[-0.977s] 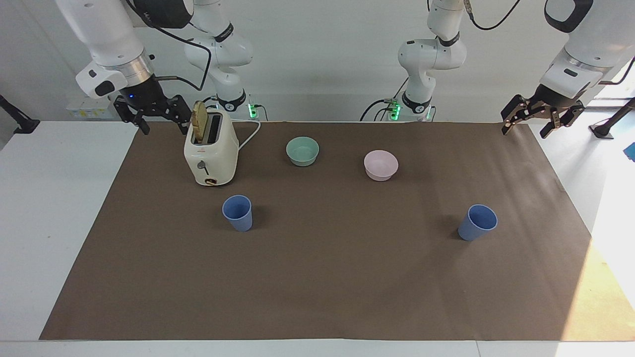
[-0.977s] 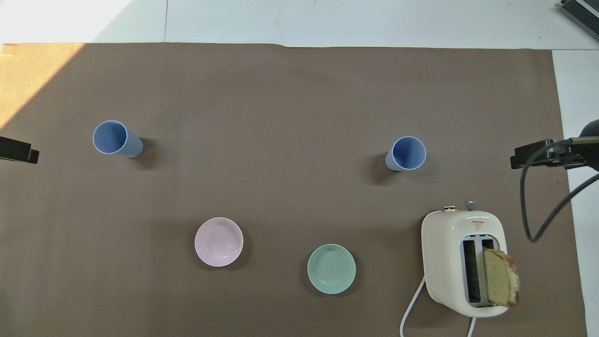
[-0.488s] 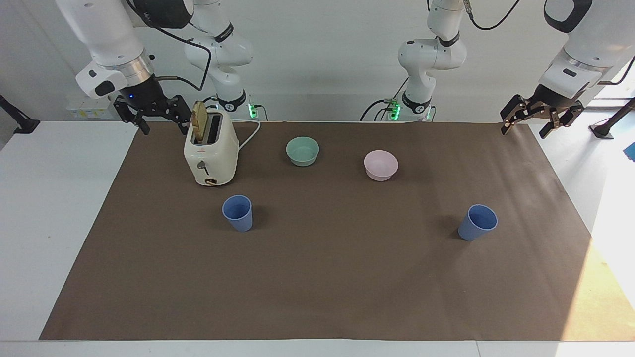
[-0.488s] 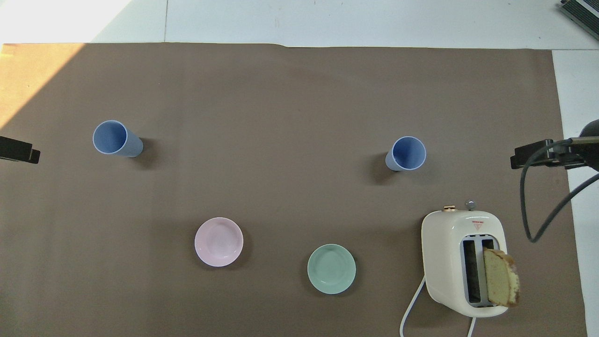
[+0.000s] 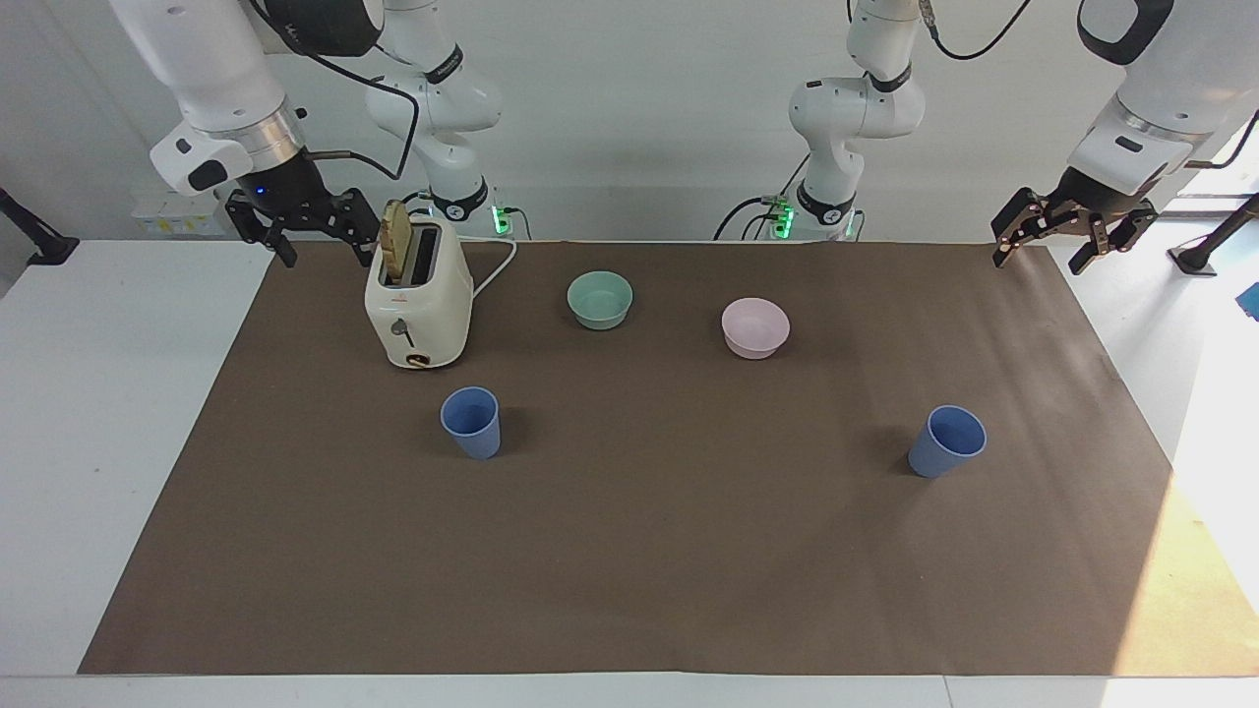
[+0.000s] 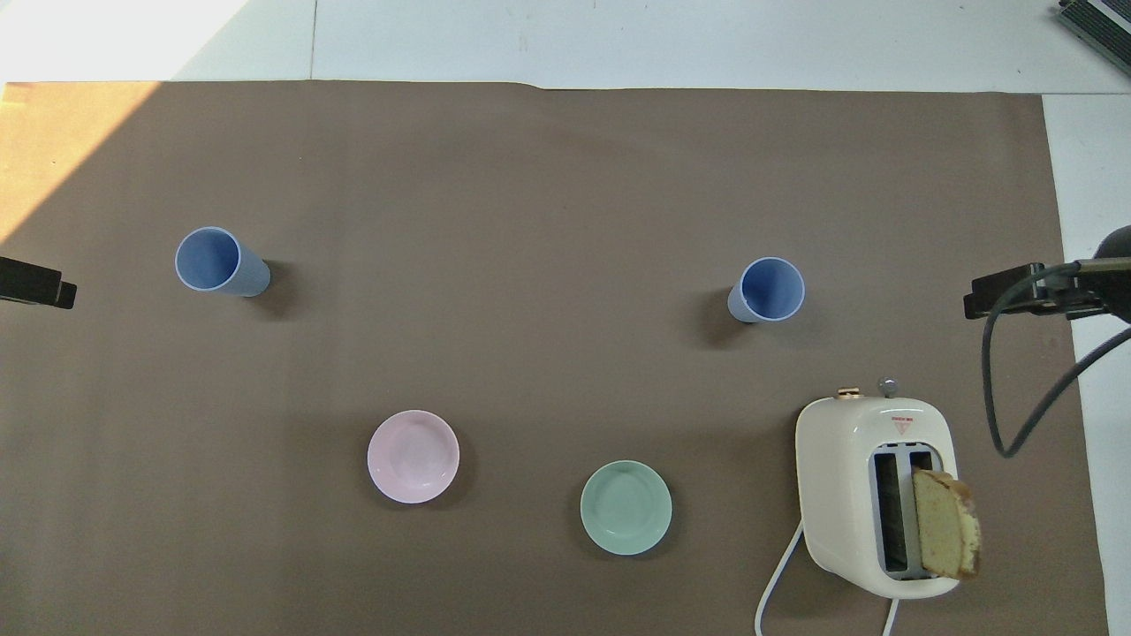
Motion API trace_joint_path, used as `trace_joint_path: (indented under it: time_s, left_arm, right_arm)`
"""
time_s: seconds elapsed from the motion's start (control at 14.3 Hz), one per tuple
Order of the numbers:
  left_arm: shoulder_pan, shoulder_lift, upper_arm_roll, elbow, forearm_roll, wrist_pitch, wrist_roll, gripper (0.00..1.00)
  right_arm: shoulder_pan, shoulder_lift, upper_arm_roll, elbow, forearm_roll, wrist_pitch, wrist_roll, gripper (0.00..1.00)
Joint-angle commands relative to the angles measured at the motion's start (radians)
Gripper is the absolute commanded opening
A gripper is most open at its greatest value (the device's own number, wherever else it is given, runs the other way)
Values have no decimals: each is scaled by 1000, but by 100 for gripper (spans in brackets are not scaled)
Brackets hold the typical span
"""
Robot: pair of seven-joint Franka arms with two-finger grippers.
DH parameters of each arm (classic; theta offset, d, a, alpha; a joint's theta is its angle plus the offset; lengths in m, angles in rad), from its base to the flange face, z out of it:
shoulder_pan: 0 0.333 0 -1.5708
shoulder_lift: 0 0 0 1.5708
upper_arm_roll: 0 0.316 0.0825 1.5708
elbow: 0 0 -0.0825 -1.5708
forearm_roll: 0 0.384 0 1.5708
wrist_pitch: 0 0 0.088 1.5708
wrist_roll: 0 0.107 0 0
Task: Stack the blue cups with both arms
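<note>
Two blue cups stand upright and well apart on the brown mat. One blue cup [image 5: 471, 421] [image 6: 767, 289] stands toward the right arm's end, just farther from the robots than the toaster. The other blue cup [image 5: 946, 440] [image 6: 216, 262] stands toward the left arm's end. My right gripper [image 5: 325, 251] [image 6: 1016, 296] hangs open and empty over the mat's edge beside the toaster. My left gripper [image 5: 1043, 254] [image 6: 35, 283] hangs open and empty over the mat's corner at its own end. Neither touches a cup.
A cream toaster [image 5: 418, 305] [image 6: 875, 495] with a slice of bread [image 5: 395, 241] sticking out stands near the right gripper. A teal-green bowl [image 5: 599, 299] [image 6: 626, 507] and a pink bowl [image 5: 754, 326] [image 6: 413, 456] sit nearer to the robots than the cups.
My left gripper has hardly moved. The cups, the bowls and the right gripper have not moved.
</note>
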Motion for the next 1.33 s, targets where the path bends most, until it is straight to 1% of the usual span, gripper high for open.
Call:
trace_joint_path:
  time_s: [0.0,0.7,1.05,1.12,1.26]
  left_arm:
    - [-15,-14,5,-11,3,-4,-15,100]
    - [-15,-19,0,-23,2,13,-10,100]
    - [-16,-24,-1,-68,2,79,-12,100]
    - [-16,-22,-1,-89,0,90,-12,100]
    - [-16,-24,-1,-152,0,178,-12,100]
  right_arm:
    - [-11,-24,7,-27,8,13,-3,100]
    - [-11,-24,7,-27,8,13,-3,100]
    - [-11,-24,7,-27,8,13,-3,100]
    - [-11,-24,7,-27,8,13,-3,100]
    - [-11,-24,7,-27,8,13,-3,100]
